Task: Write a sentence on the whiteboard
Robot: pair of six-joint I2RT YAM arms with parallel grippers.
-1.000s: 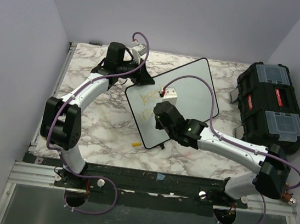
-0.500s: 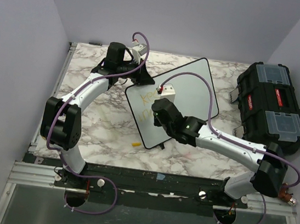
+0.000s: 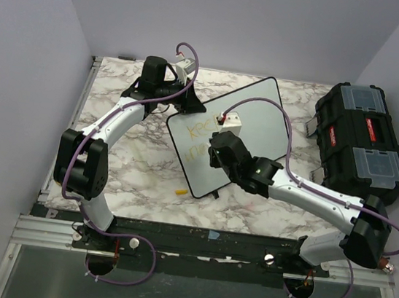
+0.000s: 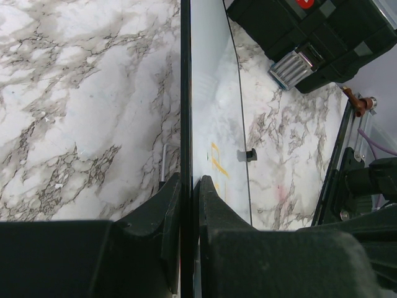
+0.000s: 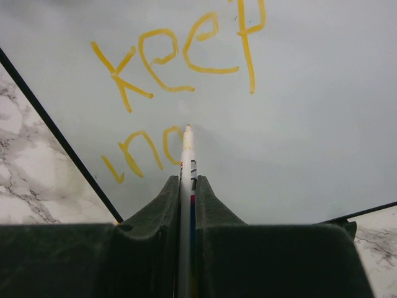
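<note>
The right gripper (image 5: 186, 186) is closed narrowly on a white marker (image 5: 186, 158), which sticks out straight ahead between the jaws. The left gripper (image 4: 189, 186) is pinched on the thin black rim of the whiteboard (image 3: 259, 116), one finger on each face of the board.

Both arms reach out over a marble-patterned table (image 3: 131, 162). The whiteboard lies near the middle of it, turned at an angle, with its left corner in the left gripper's hold and the right arm's wrist hanging over its near half. A black toolbox (image 3: 362, 145) sits at the table's right edge, apart from the board.

On the board's left part the sentence (image 5: 180, 62) runs in yellow-orange marker. The top line reads "keep". Below it a second line (image 5: 139, 152) has only a few letters, too loose to read with certainty. The marker's tip points at the glossy surface just right of those letters; whether it touches cannot be told. A small yellow piece (image 3: 181, 191) lies on the table just beside the board's near left edge.
</note>
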